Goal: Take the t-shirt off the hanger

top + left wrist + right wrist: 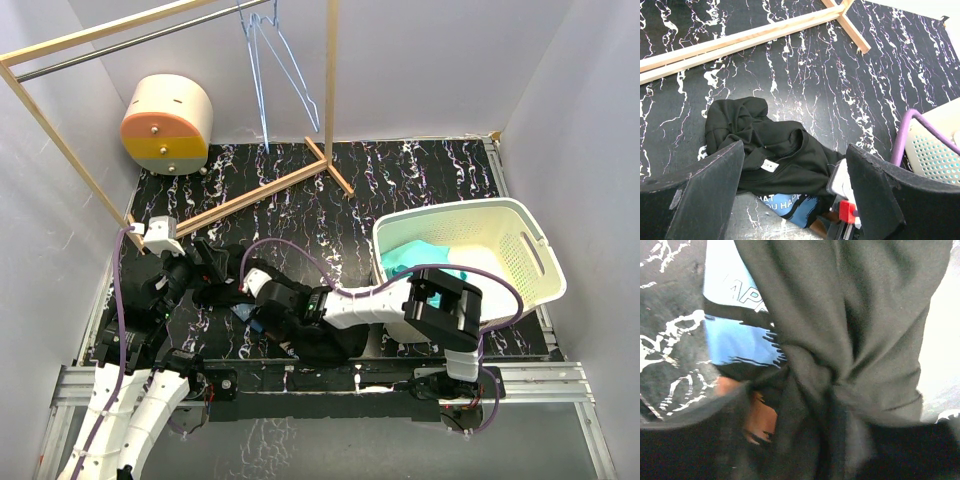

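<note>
The crumpled black t-shirt with a blue print (pixel 782 150) is found flat on the table, just under and between the spread fingers of the left gripper (pixel 795 152), long axis slanting across the gap. Its bunched near end is between the right gripper's closing fingers. The blue wire hangers (pixel 285 70) are seen bare, far beyond.

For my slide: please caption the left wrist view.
Black t-shirt lies crumpled on the marbled table, below the open left hand.

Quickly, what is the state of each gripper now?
Left gripper: open, holding nothing.
Right gripper: closing on the black t-shirt.
</note>
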Tool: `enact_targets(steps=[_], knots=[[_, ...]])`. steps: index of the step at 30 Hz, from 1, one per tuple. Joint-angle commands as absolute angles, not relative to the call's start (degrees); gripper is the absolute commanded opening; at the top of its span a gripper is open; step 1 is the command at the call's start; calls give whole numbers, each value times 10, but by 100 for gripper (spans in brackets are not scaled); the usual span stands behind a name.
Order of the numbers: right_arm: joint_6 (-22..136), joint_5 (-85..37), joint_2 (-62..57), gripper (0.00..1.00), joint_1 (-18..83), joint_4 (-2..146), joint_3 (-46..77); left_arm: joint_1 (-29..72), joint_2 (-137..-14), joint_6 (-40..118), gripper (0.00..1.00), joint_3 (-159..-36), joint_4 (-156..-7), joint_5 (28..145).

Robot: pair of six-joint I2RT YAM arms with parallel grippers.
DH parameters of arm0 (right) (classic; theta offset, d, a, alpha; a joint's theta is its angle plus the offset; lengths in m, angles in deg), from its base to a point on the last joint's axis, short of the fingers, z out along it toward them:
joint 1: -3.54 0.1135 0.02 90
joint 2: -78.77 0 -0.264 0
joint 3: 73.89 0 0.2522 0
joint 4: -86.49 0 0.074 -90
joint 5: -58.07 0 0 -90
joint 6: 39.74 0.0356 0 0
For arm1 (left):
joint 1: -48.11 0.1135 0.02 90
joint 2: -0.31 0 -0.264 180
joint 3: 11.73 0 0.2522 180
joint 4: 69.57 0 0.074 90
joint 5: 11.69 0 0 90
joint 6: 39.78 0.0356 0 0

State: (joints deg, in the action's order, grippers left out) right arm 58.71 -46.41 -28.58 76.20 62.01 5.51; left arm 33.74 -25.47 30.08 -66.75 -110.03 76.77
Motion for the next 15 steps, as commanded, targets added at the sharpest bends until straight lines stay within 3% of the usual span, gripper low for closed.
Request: enact_targets(steps=[1,2,3,15], knots=[[600,-392,-291,23,743,623,57,336,-252,302,80,-670,-1100,765],[610,-386,-289,10,735,617,56,337,-252,302,80,-670,-1099,765],[617,-379,-283,8,725,613,52,336,-252,302,80,-670,-1099,766],[732,-300,-34,8,498,617,72,336,-254,302,80,-669,-1099,765]])
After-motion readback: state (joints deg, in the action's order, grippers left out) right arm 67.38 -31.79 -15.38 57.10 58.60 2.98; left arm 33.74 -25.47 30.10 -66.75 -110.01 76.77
